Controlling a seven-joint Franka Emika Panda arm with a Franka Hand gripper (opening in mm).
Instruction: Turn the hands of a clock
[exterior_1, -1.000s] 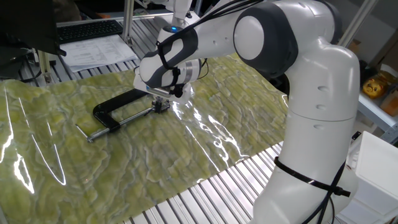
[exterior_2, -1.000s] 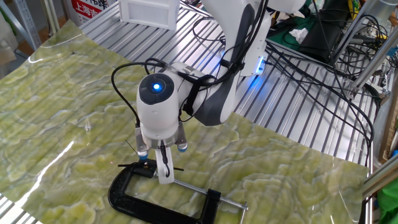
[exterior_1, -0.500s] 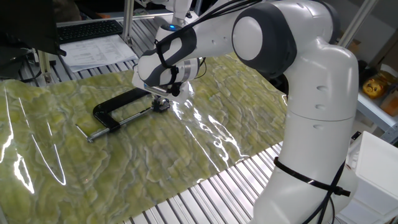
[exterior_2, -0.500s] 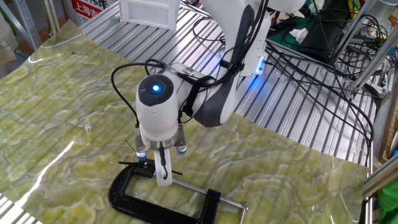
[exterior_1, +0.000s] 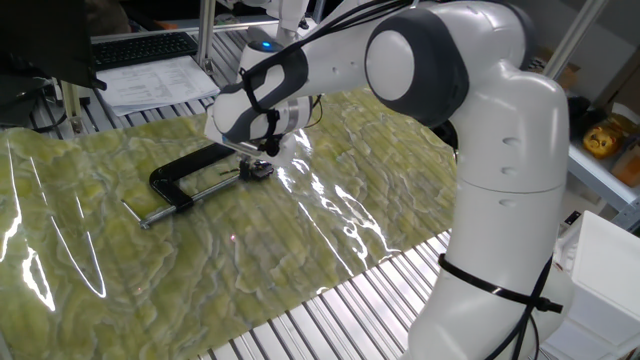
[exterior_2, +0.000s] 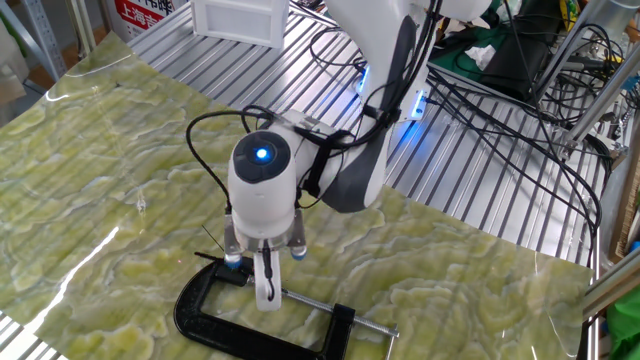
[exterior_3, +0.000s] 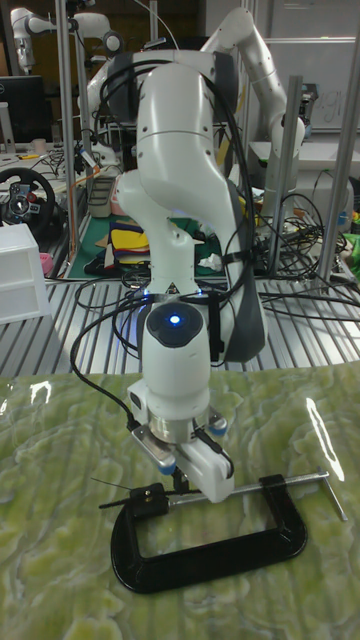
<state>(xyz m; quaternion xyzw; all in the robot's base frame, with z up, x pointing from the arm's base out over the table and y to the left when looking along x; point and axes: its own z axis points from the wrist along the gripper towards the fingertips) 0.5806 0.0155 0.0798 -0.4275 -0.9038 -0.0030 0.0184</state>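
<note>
One white robot arm (exterior_1: 420, 60) reaches down over the tabletop (exterior_1: 250, 270), which is covered by one green marbled sheet under clear film. One black C-clamp (exterior_1: 185, 178) lies flat on that sheet, its screw rod ending in a thin crossbar at about 8 o'clock in the one fixed view.

The clock (exterior_3: 150, 496) is a single small dark block held at the open mouth of the clamp. In the tall fixed view it sits at the clamp's upper left end, with one thin hand (exterior_3: 110, 485) sticking out toward 10 o'clock. In the one fixed view it lies at the clamp's right end, at about 3 o'clock from the frame.

The jaws (exterior_2: 263, 290) hang just above the clamp, right beside the clock; the white gripper housing hangs over the clamp's screw rod. Whether the fingers touch the clock cannot be told, and the gap between them does not show clearly, so I cannot tell how wide they stand.

One blue light (exterior_2: 262, 154) glows on the wrist. At the far edge of the one fixed view sit one keyboard (exterior_1: 140, 47) and one stack of papers (exterior_1: 160, 83).
</note>
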